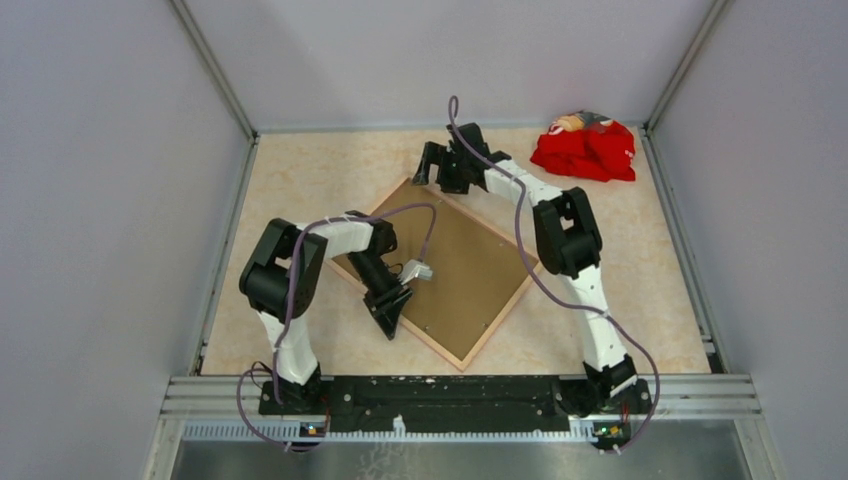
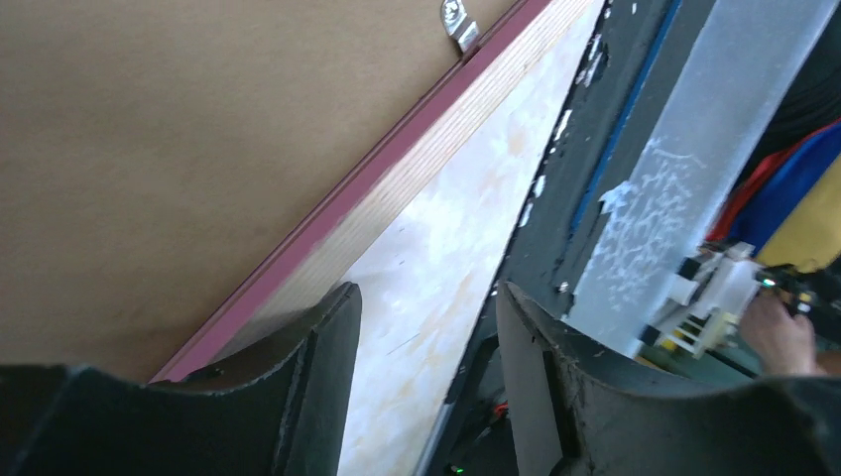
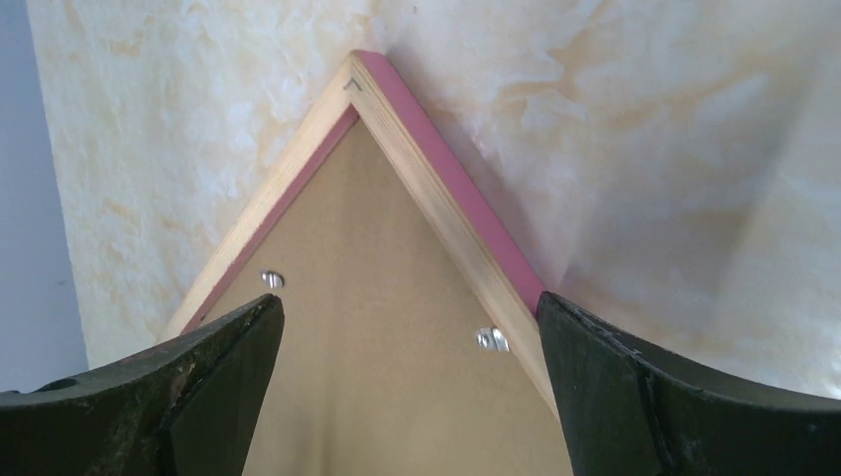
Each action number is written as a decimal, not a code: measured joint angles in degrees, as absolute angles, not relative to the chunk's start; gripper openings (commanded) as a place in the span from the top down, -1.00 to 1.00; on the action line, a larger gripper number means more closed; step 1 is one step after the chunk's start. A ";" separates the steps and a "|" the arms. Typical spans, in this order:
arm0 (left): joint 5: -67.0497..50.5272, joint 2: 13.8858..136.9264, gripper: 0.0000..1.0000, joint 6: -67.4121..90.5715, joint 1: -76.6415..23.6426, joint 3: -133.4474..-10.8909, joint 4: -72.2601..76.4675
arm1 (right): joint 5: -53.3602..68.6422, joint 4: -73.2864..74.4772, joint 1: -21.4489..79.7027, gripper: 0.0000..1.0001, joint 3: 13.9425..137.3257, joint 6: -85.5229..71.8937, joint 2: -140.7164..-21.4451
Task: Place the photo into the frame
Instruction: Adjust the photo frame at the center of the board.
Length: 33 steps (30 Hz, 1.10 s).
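I judge this to be the closing step. The thin rectangular frame (image 1: 500, 318), pink-fronted with a pale wood back, lies back-up and skewed on the marbled cream table (image 1: 330, 170), with a plain matte brown backing board (image 1: 470, 270) inside it. I can't see the photo. My left gripper (image 2: 426, 297) hangs empty, fingers apart, over the near edge. The right gripper (image 3: 412, 307) gapes wide above the far corner. Next I'd press the small shiny metal tabs (image 3: 490, 339) over the board.
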<state>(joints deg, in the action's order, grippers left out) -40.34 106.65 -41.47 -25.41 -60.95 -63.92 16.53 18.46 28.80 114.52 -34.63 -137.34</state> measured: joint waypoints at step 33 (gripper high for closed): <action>-42.30 124.16 0.44 -36.01 7.07 -92.92 -56.07 | 11.92 20.82 23.49 -0.97 34.13 -45.91 -65.56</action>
<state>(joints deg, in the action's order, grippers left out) -42.30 124.16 -36.01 7.07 -92.92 -56.07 11.92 20.82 23.49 34.13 -45.91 -65.56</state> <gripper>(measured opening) 0.323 0.985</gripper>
